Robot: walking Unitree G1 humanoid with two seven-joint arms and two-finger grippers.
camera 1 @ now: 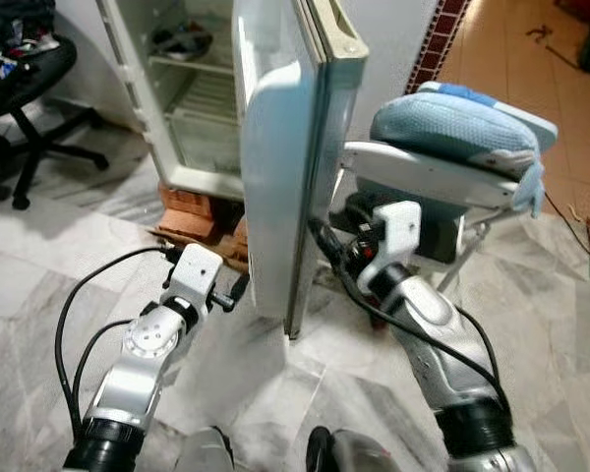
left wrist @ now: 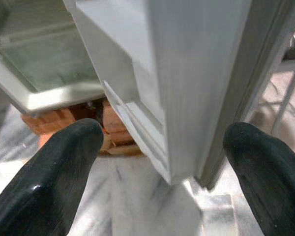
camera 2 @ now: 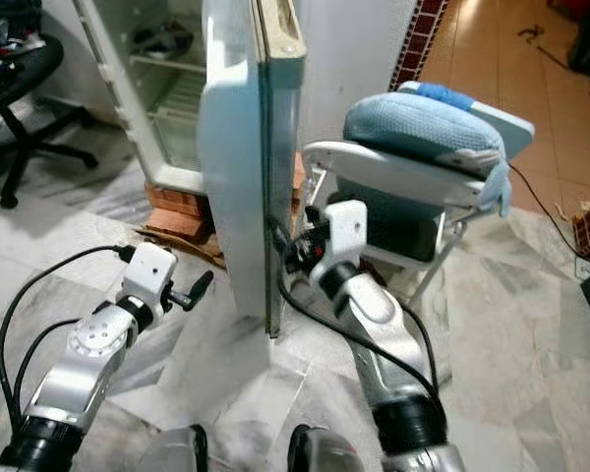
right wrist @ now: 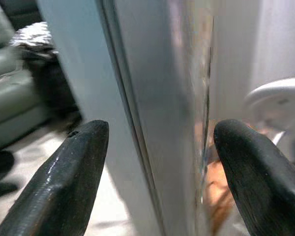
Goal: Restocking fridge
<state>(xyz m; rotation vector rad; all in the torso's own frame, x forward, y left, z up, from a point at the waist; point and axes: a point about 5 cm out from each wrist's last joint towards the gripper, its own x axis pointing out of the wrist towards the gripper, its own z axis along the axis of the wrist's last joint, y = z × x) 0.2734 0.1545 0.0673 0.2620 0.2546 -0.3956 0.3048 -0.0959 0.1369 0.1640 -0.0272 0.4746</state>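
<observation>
Fridge door edge-on ahead of me, swung out from the open fridge.
My right gripper has its jaws spread wide either side of the door's edge, not clamped; my left gripper sits just beside the door's inner face, jaws wide apart, empty.

Grey-veined marble floor runs underfoot, giving way at two o'clock to orange-brown tiling past a dark red patterned strip. A black office chair stands at ten o'clock on its wheeled base. At one o'clock a white folding chair carries a blue cushion; bricks lie at twelve.
</observation>
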